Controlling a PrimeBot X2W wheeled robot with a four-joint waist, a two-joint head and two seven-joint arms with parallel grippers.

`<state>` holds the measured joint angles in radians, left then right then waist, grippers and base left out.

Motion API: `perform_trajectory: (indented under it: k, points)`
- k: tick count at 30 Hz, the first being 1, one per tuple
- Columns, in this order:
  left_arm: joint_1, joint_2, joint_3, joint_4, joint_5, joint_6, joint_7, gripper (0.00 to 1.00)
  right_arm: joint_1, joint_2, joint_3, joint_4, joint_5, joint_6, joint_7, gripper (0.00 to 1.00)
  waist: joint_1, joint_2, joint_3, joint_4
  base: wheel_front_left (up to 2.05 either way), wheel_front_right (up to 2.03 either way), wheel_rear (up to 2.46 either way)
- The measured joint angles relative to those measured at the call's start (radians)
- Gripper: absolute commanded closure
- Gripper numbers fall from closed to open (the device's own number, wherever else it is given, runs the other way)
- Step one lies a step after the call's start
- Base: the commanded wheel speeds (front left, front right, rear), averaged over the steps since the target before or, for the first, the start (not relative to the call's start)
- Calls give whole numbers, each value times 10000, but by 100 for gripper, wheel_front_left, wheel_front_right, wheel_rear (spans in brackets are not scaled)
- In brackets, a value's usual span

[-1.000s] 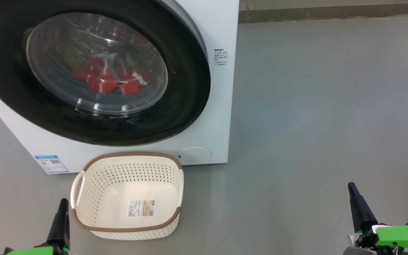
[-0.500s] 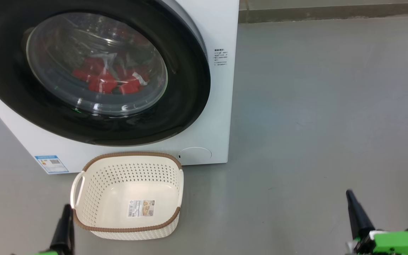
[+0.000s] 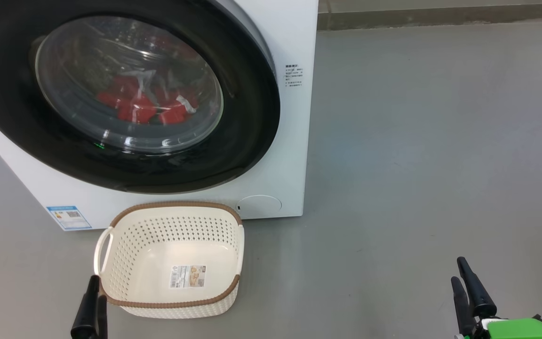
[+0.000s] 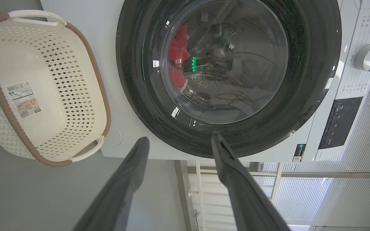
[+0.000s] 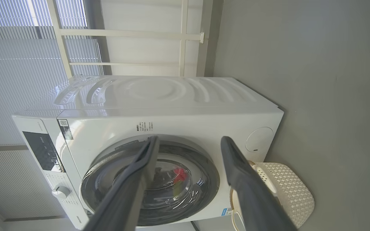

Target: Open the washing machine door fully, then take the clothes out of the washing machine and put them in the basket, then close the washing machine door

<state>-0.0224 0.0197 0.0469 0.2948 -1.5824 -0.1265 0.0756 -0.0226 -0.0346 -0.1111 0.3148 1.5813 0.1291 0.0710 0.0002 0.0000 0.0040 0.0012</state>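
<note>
The white washing machine (image 3: 294, 141) fills the upper left of the head view. The washing machine door (image 3: 243, 117), with a glossy black rim and a glass bowl, lies against its front. Red clothes (image 3: 141, 110) show through the glass inside the drum. The cream basket (image 3: 172, 209) stands on the floor just below the door, with nothing in it but a paper label. My left gripper (image 3: 98, 288) is open at the basket's near left corner. My right gripper (image 3: 458, 272) is open over bare floor, far to the right. In the left wrist view the open left gripper (image 4: 180, 138) points at the door (image 4: 300, 64) and clothes (image 4: 177, 53).
Grey floor (image 3: 417, 165) stretches to the right of the machine up to a wall skirting (image 3: 440, 16). The right wrist view shows the machine's top (image 5: 159, 93), the basket (image 5: 294, 189), and window blinds (image 5: 18, 64) behind. A control knob (image 4: 366, 56) sits on the front panel.
Both grippers have gone from shut to open. Both have sunk lower in the head view. The machine, door, clothes and basket have not moved.
</note>
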Motion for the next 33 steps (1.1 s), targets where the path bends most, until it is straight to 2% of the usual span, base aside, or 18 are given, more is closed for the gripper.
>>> perform_trajectory:
  k: [8,24,33]
  points:
    - [3,73,-119,-226,828,0,-251,0,4,-81,92,-132,-1035,0,-217,0,0,0,36,10,0,0,0]
    - [24,123,-282,-458,3547,0,-692,0,13,-249,579,-142,-2989,0,-663,0,0,0,120,31,0,0,0]
    - [123,121,-376,-698,4702,0,-920,0,22,-284,650,-221,-3906,0,-913,0,0,0,161,31,0,0,0]
